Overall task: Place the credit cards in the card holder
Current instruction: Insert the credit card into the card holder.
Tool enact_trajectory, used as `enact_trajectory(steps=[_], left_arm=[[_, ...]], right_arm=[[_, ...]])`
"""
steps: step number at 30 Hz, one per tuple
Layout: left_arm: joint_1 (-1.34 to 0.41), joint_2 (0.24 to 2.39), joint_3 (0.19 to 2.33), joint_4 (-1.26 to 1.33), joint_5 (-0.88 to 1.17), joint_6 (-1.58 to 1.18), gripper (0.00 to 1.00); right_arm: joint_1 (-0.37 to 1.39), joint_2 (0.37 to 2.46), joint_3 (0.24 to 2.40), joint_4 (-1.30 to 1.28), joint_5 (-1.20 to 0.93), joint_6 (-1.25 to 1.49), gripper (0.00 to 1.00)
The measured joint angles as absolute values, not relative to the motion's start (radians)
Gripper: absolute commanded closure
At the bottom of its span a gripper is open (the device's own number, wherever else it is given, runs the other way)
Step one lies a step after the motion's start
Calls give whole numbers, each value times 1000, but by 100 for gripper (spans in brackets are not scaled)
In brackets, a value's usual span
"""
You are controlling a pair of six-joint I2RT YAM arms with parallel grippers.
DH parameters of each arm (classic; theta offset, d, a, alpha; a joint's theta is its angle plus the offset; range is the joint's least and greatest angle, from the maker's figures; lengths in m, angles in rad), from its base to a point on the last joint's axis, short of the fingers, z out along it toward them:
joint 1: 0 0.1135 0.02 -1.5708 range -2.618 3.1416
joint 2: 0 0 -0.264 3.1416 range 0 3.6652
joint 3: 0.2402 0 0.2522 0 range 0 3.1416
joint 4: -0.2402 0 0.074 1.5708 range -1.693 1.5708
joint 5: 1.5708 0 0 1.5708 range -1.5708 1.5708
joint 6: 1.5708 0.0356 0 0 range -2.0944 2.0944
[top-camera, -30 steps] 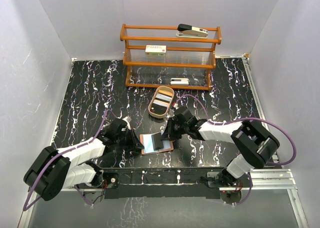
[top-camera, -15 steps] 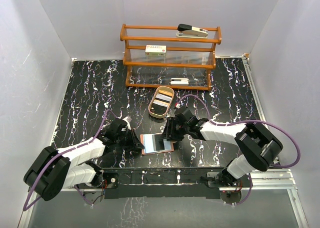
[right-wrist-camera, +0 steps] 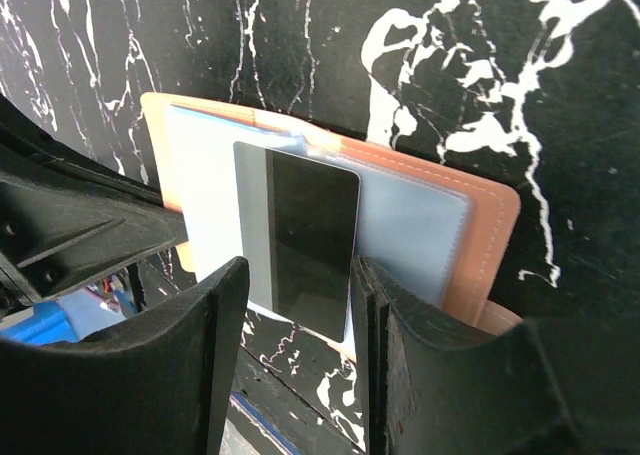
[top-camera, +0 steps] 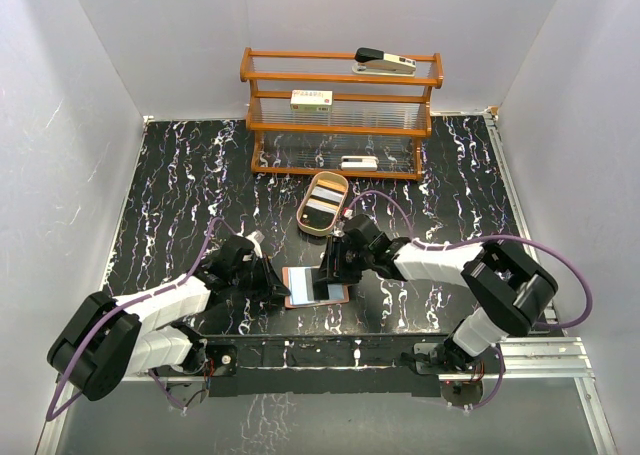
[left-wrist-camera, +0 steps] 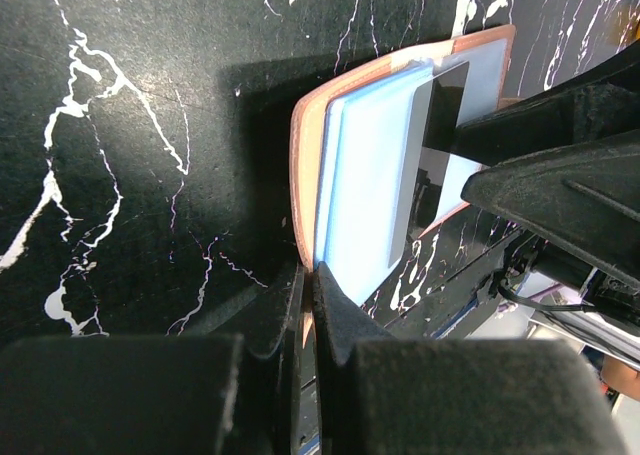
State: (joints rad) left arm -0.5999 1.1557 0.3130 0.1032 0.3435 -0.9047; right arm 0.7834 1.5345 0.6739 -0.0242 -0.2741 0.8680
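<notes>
Two end effectors are brought together at the card holder, which is laid open on the tabletop close to the middle of its near edge. The left end effector is closed on the left edge of the card holder, the reddish-brown leather being pinched between its fingers, as is seen in the left wrist view. The right end effector is held open over the right half of the card holder, its jaws being set apart with a credit card between them; whether the card is touched by them cannot be told. The credit card, grey along one strip and dark over the rest, is laid across the bluish-grey glossy pockets, with one short end lying just inside the holder's edge. Whether its other end is tucked under a pocket cannot be told. More credit cards are kept in a tan oval tray, placed near the tabletop's centre, just beyond the right end effector. A wooden rack is stood along the far edge.
</notes>
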Motion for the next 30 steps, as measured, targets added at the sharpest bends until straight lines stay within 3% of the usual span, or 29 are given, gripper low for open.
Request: enact_trajectory(steps=[30], left_arm=[[-600, 1185, 301, 151, 379, -908, 100]], right_arm=[[844, 1593, 719, 56, -332, 805, 57]])
